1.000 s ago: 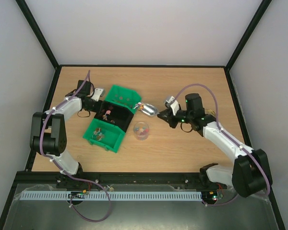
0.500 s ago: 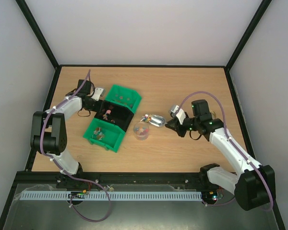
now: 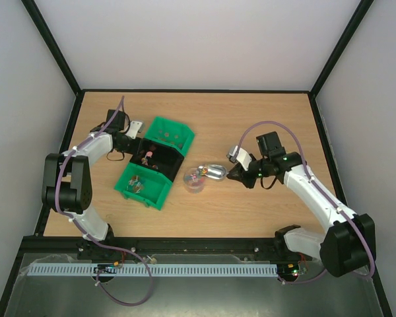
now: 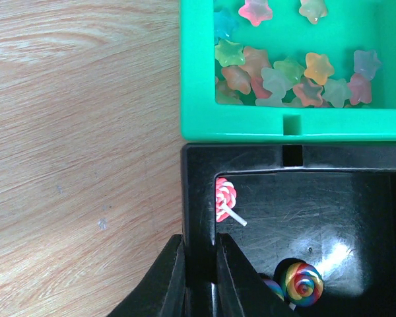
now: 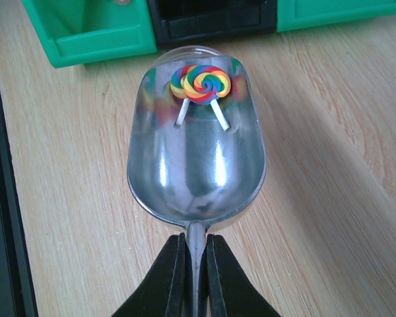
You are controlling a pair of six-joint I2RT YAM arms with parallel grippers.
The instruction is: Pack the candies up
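Pale walls and a black frame close in your light wooden table [image 3: 264, 119], bare on its right half, with all the work gathered left of centre. Your right gripper [image 5: 196, 264] is clamped on the thin handle of the metal scoop [image 5: 195, 165]. The candies [image 5: 201, 82] you are carrying are two rainbow-swirl lollipops lying side by side near the front lip of the bowl, sticks pointing back toward the handle. What matters for the next move is where the jar [image 3: 193, 181] lies. From above, it stands just ahead of the scoop's mouth, with the scoop's long axis running from your right wrist straight toward it. The lip looks to be at or over the jar's near rim, though your wrist view hides the jar under the bowl, so you cannot confirm the overlap. The right arm is plainly the nearer one. Your left gripper [image 4: 198, 277] is pinched on the wall of the black bin [image 4: 251, 158], which holds more lollipops. That bin touches a green bin [image 4: 264, 129] of star-shaped sweets [image 4: 284, 72]. Judging by this, you would tip the scoop forward along its own axis to slide the pair in.
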